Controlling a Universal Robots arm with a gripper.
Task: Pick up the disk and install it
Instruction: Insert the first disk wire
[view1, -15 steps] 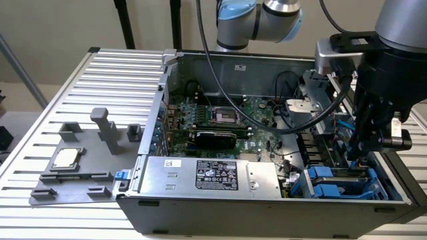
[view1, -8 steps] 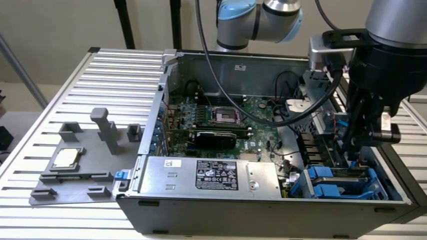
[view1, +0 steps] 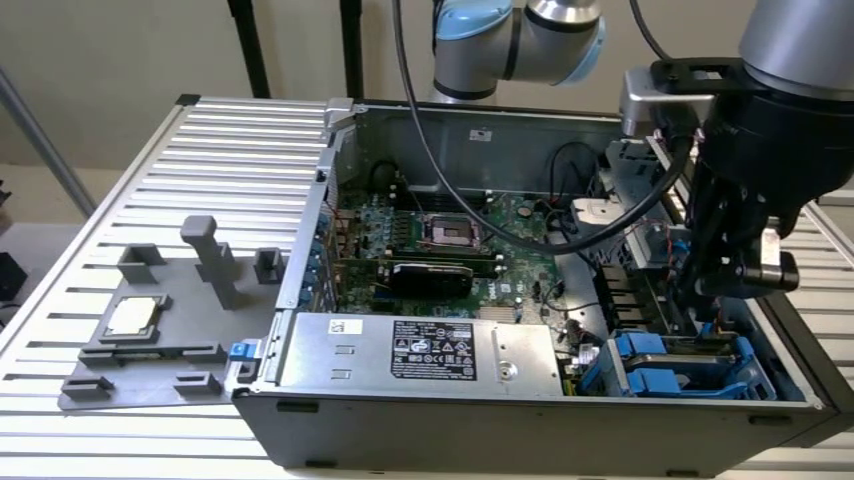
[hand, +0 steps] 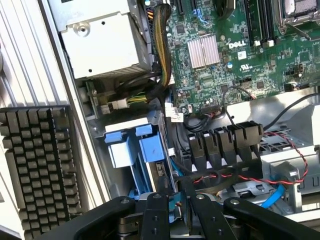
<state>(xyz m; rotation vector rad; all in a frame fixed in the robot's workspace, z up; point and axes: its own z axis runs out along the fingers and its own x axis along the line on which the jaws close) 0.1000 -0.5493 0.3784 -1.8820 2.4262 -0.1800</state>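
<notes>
Inside the open computer case (view1: 561, 420), at the drive bay in the corner on the exterior view's right, the disk (view1: 687, 365) sits with its blue carrier frame mostly down in the bay, so the pick-up looks done and the install far along. The gripper (view1: 707, 300) hangs just above it, but I cannot tell whether its narrowly set jaws grip the disk.
</notes>
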